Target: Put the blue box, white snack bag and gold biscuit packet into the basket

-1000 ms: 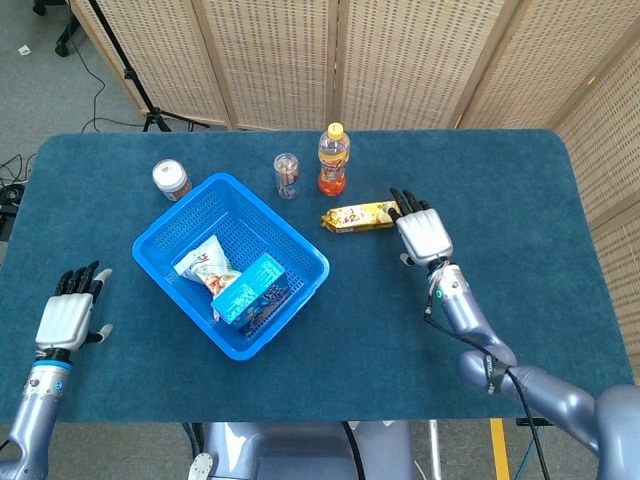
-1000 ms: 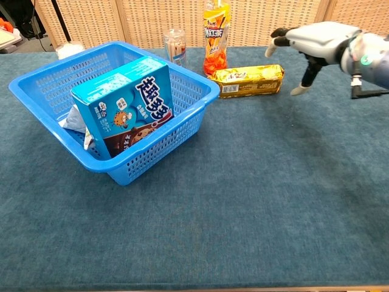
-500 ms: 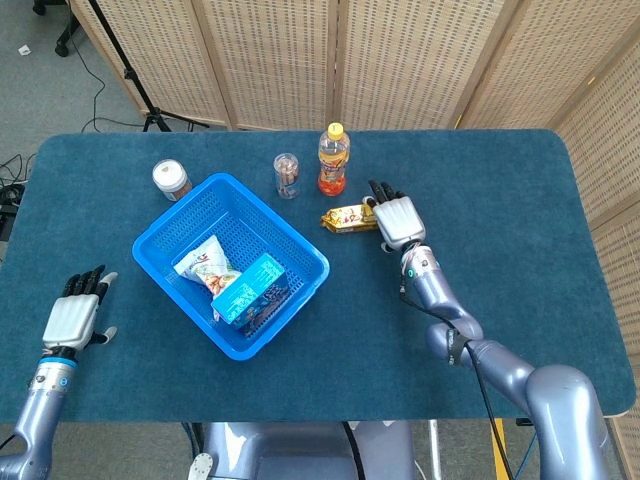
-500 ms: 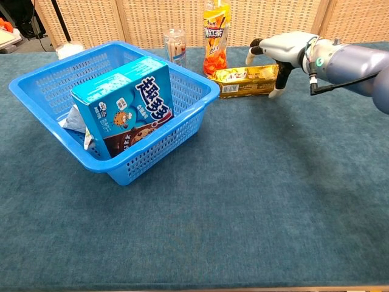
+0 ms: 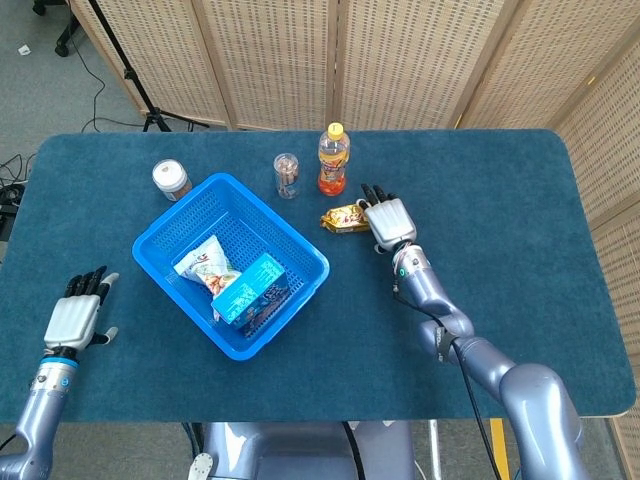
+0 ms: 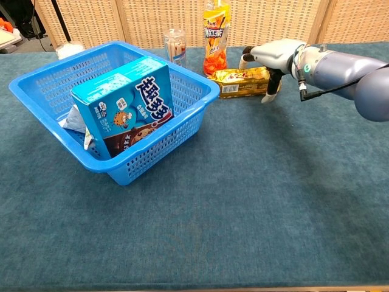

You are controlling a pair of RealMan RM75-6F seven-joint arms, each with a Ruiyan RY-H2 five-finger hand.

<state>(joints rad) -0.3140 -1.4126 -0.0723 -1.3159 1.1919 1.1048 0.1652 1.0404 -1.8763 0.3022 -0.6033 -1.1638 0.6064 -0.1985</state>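
Note:
The blue basket (image 5: 160, 232) (image 6: 200, 88) stands left of centre on the table. In it lean the blue box (image 5: 252, 288) (image 6: 124, 106) and the white snack bag (image 5: 205, 262) (image 6: 74, 119), which is mostly hidden behind the box in the chest view. To the basket's right, the gold biscuit packet (image 5: 343, 217) (image 6: 236, 82) lies flat on the cloth. My right hand (image 5: 388, 220) (image 6: 275, 53) lies over its right end, fingers spread across the top and thumb hanging down in front, without a clear grip. My left hand (image 5: 72, 320) rests open near the front left edge, holding nothing.
Just behind the packet stands an orange drink bottle (image 5: 334, 160) (image 6: 216, 33). Left of it is a clear cup of sticks (image 5: 287, 175) (image 6: 175, 45). A white-lidded jar (image 5: 171, 179) stands at the basket's far left corner. Folding screens stand behind the table.
My right hand has moved left along the packet and now covers its right end. My left hand has sunk slightly. The packet has not moved.

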